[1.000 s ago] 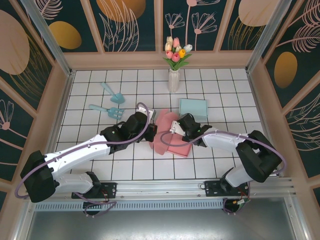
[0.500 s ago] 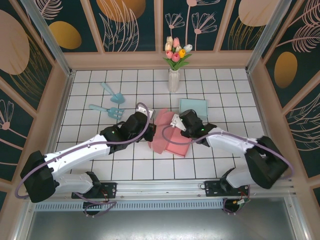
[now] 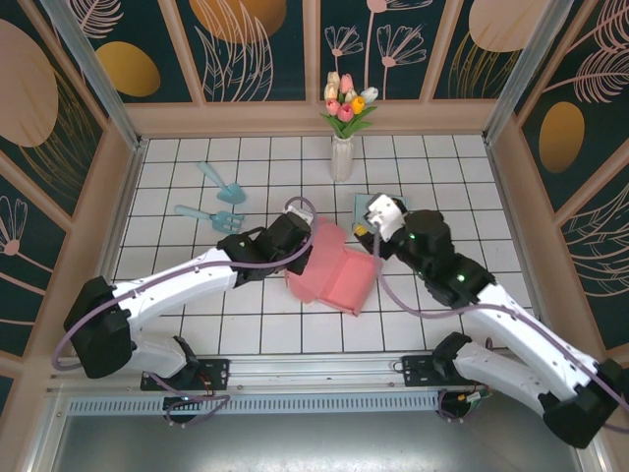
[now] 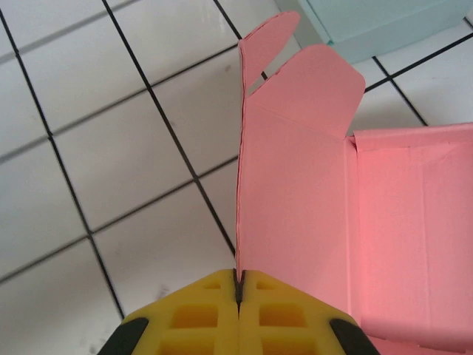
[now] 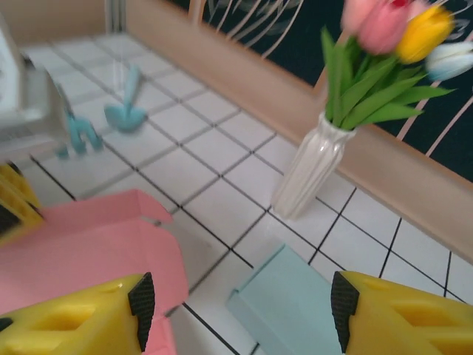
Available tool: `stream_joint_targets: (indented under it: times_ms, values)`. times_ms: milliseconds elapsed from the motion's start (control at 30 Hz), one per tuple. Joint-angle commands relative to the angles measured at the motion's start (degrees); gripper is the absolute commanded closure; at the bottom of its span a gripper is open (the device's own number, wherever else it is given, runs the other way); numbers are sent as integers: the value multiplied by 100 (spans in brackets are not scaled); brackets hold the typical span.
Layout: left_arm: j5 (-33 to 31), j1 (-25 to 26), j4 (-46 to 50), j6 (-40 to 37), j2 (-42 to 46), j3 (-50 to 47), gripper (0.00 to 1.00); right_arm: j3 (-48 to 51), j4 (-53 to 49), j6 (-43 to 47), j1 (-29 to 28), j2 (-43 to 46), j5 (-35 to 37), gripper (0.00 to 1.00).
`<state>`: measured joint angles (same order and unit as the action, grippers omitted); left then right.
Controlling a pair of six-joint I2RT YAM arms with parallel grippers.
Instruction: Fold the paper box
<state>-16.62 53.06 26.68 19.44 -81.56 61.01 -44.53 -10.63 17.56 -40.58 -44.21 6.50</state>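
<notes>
The pink paper box (image 3: 339, 278) lies partly unfolded on the tiles in the middle, one wall and its rounded flaps standing up. My left gripper (image 3: 303, 248) is shut on the raised outer edge of that upright wall (image 4: 295, 192), the yellow fingers (image 4: 192, 318) pressed together around the thin card. My right gripper (image 3: 371, 234) hovers at the box's far right corner, raised off it. In the right wrist view its jaws stand wide open (image 5: 240, 310) with nothing between them. Below them lie the pink flap (image 5: 89, 237) and a pale blue box (image 5: 292, 303).
The pale blue box (image 3: 391, 208) lies just behind the pink one, partly under my right wrist. A white vase of tulips (image 3: 341, 152) stands at the back centre. Two teal garden tools (image 3: 221, 182) lie at the back left. Wooden walls ring the tiled floor.
My right gripper has opened, let go of the pink box and risen back to the right. My left gripper, still shut on the wall, has turned slightly with the box.
</notes>
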Motion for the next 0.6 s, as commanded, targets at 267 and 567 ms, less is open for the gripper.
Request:
stream_joint_targets:
  times_ms: [267, 567]
  values:
    - [605, 323, 1151, -3103, -271, 788, 99, 1149, 396, -2698, 34, 963, 176, 33]
    - [1696, 323, 1002, -4538, 502, 820, 100, 2521, 1921, -1357, 98, 1121, -537, 39]
